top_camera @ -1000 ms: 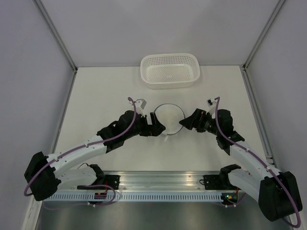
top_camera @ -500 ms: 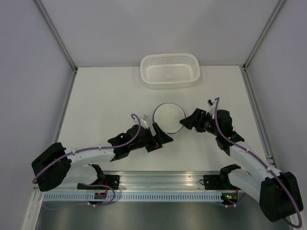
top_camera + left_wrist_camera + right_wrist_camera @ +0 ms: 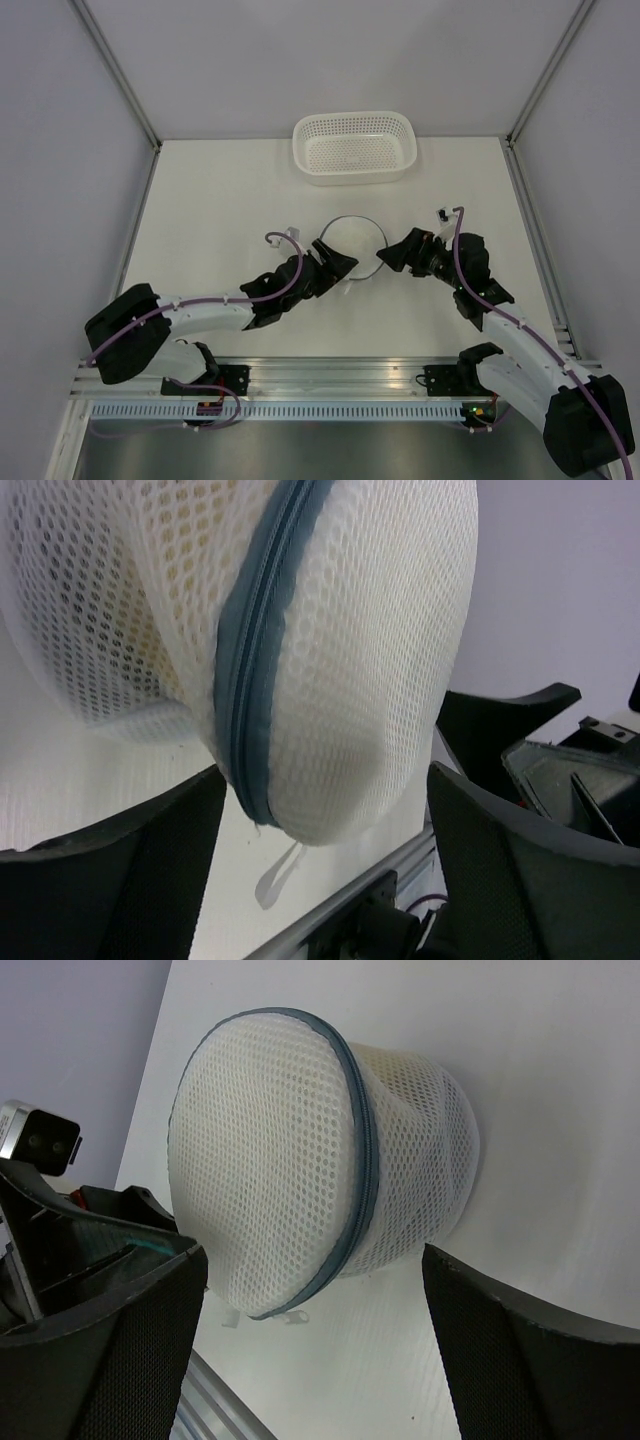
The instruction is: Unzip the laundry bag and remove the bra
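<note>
Your table [image 3: 200, 200] carries a white perforated basket [image 3: 355, 147] at the middle of its far edge. Both arms reach inward from the near edge and meet around the centre of the tabletop. There the laundry bag [image 3: 352, 244] stands on its side, round and white, well apart from the basket. Your left gripper [image 3: 338, 262] sits just at the bag's near-left side with its fingers spread wide and the bag's edge between them. Your right gripper [image 3: 385, 258] is just beside the bag's right side, and it too is spread wide and holds nothing. The grey-blue zipper [image 3: 255, 680] rings the bag and is closed along the stretch you can see. A yellowish tint [image 3: 150, 630] shows through the mesh, but the bra's shape cannot be made out. A small white pull tab [image 3: 280, 865] hangs under the zipper's low end.
</note>
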Controlling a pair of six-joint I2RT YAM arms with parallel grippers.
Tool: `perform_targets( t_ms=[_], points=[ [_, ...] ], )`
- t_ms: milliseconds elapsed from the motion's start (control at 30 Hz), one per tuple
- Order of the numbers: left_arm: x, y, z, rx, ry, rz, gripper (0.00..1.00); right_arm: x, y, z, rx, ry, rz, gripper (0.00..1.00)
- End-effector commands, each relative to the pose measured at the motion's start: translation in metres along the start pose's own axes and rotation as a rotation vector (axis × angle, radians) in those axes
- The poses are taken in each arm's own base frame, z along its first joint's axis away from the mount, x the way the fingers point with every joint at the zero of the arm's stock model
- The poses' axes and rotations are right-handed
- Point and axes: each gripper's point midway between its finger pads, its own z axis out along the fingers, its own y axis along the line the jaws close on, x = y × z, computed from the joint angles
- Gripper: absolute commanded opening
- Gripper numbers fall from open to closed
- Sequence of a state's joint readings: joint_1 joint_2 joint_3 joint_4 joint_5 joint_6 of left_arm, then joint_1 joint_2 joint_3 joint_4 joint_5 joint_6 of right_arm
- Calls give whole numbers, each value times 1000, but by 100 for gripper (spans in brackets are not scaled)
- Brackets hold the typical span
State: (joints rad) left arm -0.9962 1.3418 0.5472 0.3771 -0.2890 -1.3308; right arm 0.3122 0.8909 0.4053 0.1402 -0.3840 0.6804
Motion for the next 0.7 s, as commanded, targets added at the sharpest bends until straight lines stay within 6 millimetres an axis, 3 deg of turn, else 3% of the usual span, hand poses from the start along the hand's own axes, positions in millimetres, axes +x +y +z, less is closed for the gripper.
perform_targets(
  t_ms=[0,100,133,233,433,667],
  points=[
    [-25,-17,15,15,-136,-37,83,1,1,-3,-4,-7,-12,92],
    [-29,-26,22,55,-152,-41,56,6,1,-4,-7,8,-12,90],
    [-28,-26,25,62,-148,-41,33,6,2,-5,-12,7,-17,89],
    [-28,-33,27,90,-133,-44,2,12,2,-10,-12,32,-27,85],
    [-38,-32,24,82,-163,-34,2,22,22,-27,-103,76,-68,79],
    [-36,-43,22,122,-120,-64,2,49,19,-30,-121,180,-80,75]
  ],
)
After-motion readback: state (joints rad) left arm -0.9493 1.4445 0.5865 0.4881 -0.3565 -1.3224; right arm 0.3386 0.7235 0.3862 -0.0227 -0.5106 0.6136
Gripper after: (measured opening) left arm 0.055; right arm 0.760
